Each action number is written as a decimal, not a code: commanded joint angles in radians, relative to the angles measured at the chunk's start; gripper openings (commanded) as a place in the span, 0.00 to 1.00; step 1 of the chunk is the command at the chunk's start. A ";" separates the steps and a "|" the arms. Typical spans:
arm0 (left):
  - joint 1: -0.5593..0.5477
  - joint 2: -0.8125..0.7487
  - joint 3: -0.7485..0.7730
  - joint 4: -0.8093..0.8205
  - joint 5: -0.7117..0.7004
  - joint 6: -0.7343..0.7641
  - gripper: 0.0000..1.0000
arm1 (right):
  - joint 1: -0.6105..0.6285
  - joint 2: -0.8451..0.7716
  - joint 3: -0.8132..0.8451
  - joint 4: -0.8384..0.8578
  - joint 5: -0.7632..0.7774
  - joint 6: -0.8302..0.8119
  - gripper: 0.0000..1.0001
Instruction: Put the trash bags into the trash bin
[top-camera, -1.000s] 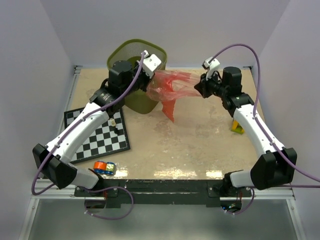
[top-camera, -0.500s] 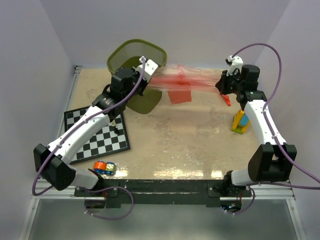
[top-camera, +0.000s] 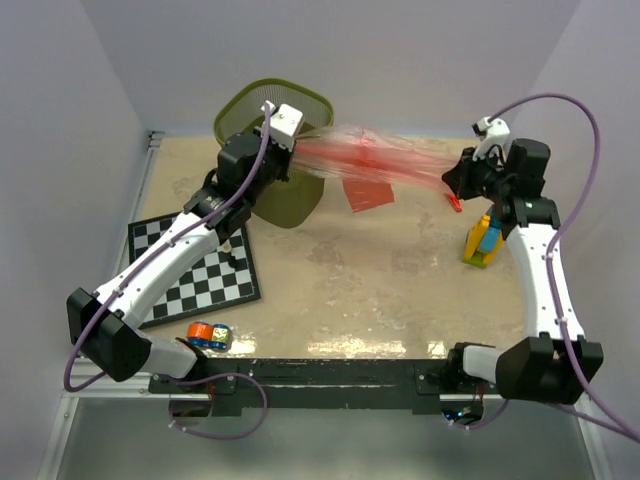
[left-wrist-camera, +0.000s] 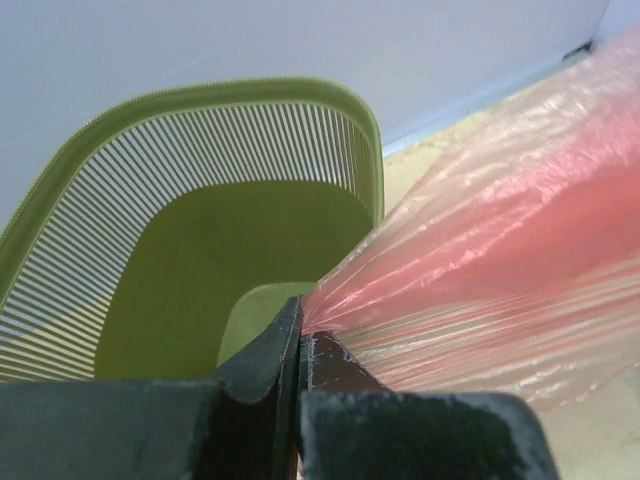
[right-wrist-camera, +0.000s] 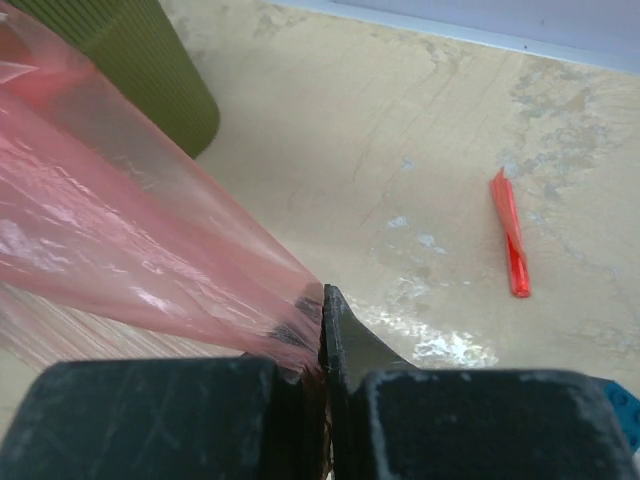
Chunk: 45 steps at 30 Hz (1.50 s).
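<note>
A chessboard (top-camera: 195, 265) lies on the tabletop (top-camera: 380, 290), in front of the bin (top-camera: 240, 108). Well to the bin's right stand stacked toy blocks (top-camera: 482, 243), and a small red strip (right-wrist-camera: 510, 245) lies just beyond them. My right end effector (top-camera: 452, 178) is clamped tight on one end of the pink bag (top-camera: 375, 160). My left end effector (top-camera: 297, 152) pinches the other end right beside the bin's rim. The bag hangs stretched between them, outside the bin, to its right.
</note>
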 joint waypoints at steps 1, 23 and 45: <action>0.034 -0.043 -0.016 0.170 -0.065 -0.121 0.00 | -0.076 -0.090 -0.049 0.006 -0.137 0.147 0.00; 0.032 -0.066 -0.032 0.190 0.267 -0.103 0.00 | 0.232 -0.022 0.138 -0.007 -0.529 -0.225 0.93; 0.034 -0.129 -0.078 0.109 0.340 -0.065 0.00 | 0.141 -0.134 0.072 0.022 -0.588 -0.172 0.95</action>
